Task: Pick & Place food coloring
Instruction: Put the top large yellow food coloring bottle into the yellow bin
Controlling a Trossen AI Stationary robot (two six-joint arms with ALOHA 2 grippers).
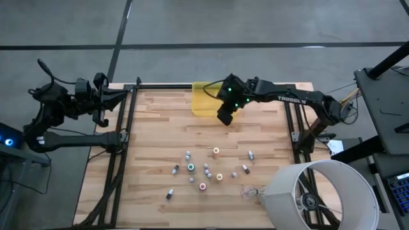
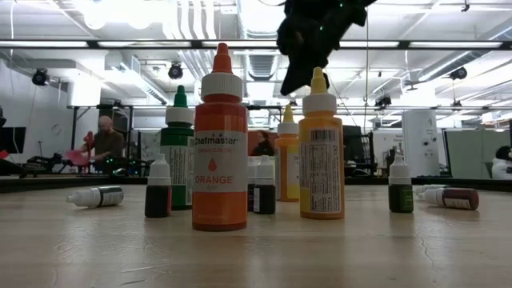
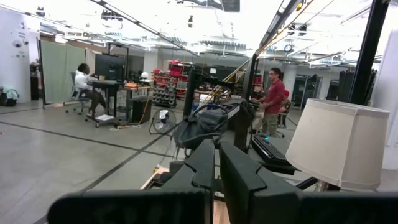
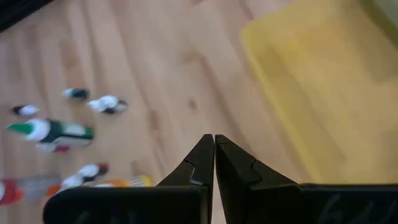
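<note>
Several food coloring bottles (image 1: 192,167) are scattered on the wooden table's near middle. In the low view an orange one (image 2: 220,144), a yellow one (image 2: 322,152) and a green one (image 2: 178,152) stand upright on their bases. Small ones lie on their sides at the left (image 2: 96,196) and right (image 2: 452,198). My right gripper (image 1: 223,119) hangs shut above the table, between the bottles and the yellow tray (image 1: 203,101), tilted down, nothing between its fingers (image 4: 214,140). My left gripper (image 1: 121,96) waits shut at the table's far left corner, pointing level (image 3: 214,146).
A white lampshade (image 1: 319,195) lies at the table's near right corner, with the lamp's clear glass base just left of it. Black frame rails run along the table's left (image 1: 124,147) and right (image 1: 294,134) sides. People stand in the room beyond.
</note>
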